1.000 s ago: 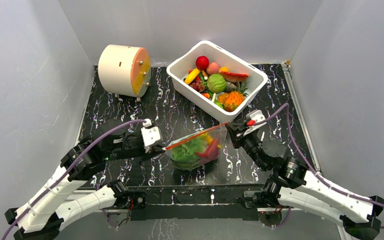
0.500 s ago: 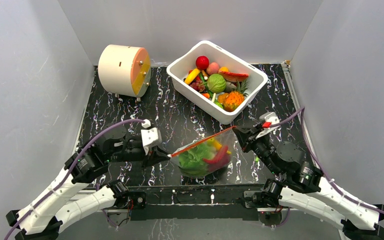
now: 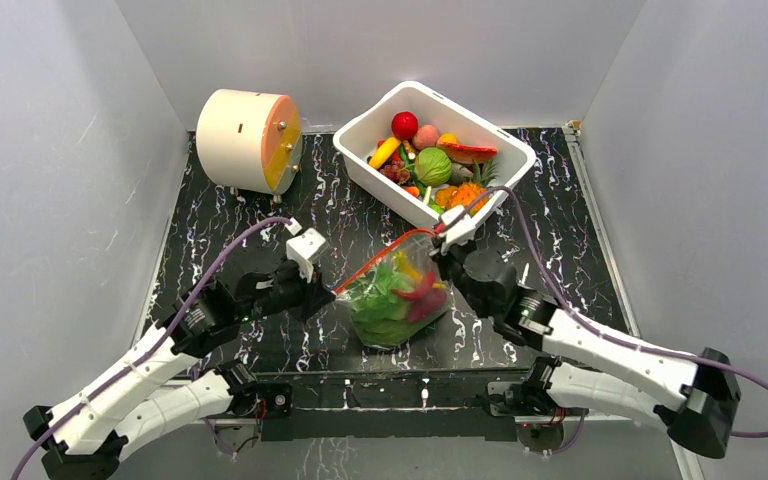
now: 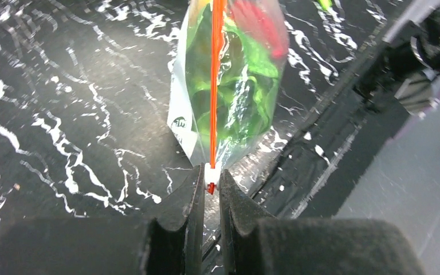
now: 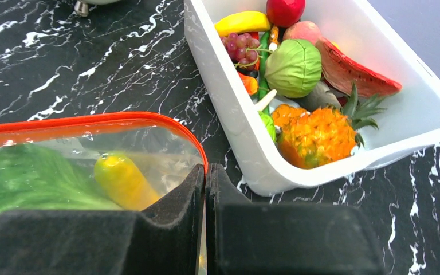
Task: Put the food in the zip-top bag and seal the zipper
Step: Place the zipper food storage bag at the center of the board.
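left fingers [image 4: 186,217]: clamped zipper [image 4: 215,86] end | right fingers [image 5: 175,229]: pinched bag [image 5: 160,143] corner | food [image 3: 380,300]: sat inside bag

Tub [image 3: 390,195] just behind bag [image 3: 395,300], right; cylinder [image 3: 240,140] well apart, rear-left; tabletop [image 3: 328,212] lane between.

Clear crinkly plastic zip-top bag [image 3: 380,325] at front centre of black marbled table [image 3: 340,225], between left gripper [image 3: 325,295] and right gripper [image 3: 442,258] — toy food [image 3: 415,295] inside. White rectangular plastic tub [image 3: 390,195] behind-right; cream cylinder [image 3: 245,140] back-left.
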